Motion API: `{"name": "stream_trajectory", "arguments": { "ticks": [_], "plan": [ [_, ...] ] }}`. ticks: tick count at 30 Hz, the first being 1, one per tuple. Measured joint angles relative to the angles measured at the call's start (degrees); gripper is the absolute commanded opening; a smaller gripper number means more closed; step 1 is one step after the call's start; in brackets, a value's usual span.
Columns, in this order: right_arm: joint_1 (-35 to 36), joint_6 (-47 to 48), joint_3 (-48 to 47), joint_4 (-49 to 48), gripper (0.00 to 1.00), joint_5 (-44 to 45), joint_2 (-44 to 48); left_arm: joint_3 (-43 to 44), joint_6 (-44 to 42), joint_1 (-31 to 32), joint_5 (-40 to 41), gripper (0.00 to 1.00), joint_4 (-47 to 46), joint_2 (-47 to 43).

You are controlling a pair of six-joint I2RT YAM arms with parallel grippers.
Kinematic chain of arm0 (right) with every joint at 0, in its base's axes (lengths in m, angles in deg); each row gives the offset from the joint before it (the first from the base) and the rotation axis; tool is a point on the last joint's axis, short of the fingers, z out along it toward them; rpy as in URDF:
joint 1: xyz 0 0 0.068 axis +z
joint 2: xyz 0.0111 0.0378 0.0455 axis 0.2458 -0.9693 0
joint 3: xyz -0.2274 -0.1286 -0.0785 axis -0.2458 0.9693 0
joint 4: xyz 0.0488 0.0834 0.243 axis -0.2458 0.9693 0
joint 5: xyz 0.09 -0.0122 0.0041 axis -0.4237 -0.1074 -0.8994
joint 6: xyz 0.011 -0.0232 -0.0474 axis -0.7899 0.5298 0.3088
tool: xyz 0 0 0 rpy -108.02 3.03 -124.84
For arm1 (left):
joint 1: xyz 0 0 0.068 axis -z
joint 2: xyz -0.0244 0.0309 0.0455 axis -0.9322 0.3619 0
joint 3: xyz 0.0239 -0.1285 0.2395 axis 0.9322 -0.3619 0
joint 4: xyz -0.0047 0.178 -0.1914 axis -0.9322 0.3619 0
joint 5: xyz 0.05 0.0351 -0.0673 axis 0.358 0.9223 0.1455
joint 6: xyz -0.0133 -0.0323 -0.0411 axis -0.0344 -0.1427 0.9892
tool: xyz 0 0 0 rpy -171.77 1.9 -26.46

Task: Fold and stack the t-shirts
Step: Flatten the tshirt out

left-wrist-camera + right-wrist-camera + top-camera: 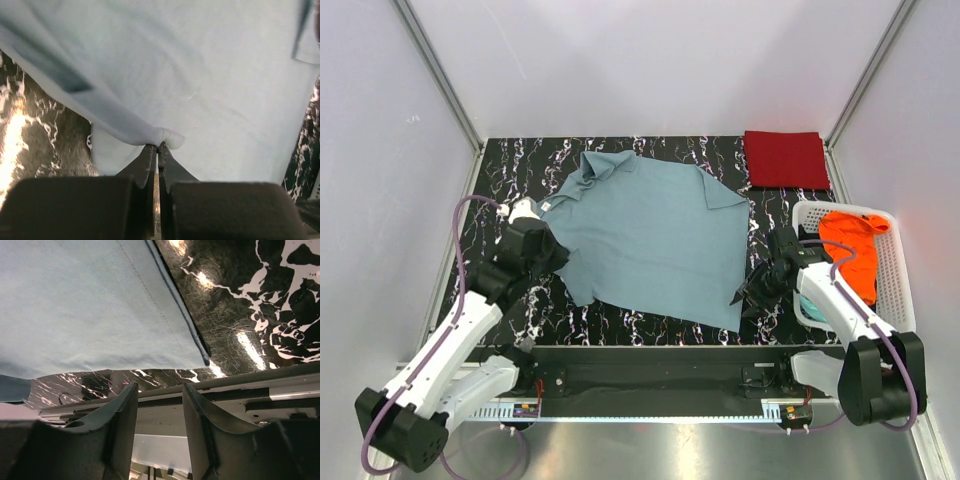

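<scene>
A grey-blue t-shirt [650, 235] lies spread over the middle of the black marbled table. My left gripper [558, 258] is at the shirt's left edge. In the left wrist view it [158, 145] is shut on a pinched fold of the grey-blue cloth [200, 75]. My right gripper [739, 298] hovers at the shirt's near right corner. In the right wrist view it [159, 390] stands open with nothing between the fingers, just short of the hem corner [202, 357]. A folded dark red t-shirt [785, 158] rests at the back right. An orange t-shirt [852, 250] lies in the basket.
A white slatted basket [895, 290] stands at the table's right edge, beside my right arm. A bit of teal cloth [807, 312] shows at its near end. White walls close in the table on three sides. The arms' mounting rail [650, 375] runs along the near edge.
</scene>
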Motion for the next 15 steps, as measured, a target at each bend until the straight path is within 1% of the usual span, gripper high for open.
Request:
{"name": "stream_trajectory", "arguments": {
  "ticks": [3, 8, 11, 15],
  "plan": [
    [0.1, -2.4, 1.5, -0.5, 0.46, -0.4, 1.4, 1.4, -4.1, 0.0, -1.0, 0.00, 0.1, -2.1],
    [0.2, -6.1, 4.6, -0.6, 0.43, -0.4, 1.8, 2.4, -8.5, 0.0, -1.9, 0.00, 0.5, -3.5],
    [1.3, -8.3, 5.2, 0.5, 0.45, -0.3, 1.4, 2.8, -10.1, 0.0, -2.6, 0.00, 0.9, -3.6],
    [4.1, -10.0, 5.5, 0.6, 0.49, -0.1, -2.1, 2.8, -11.2, 0.0, -3.3, 0.00, 1.5, -3.6]
  ]
}}
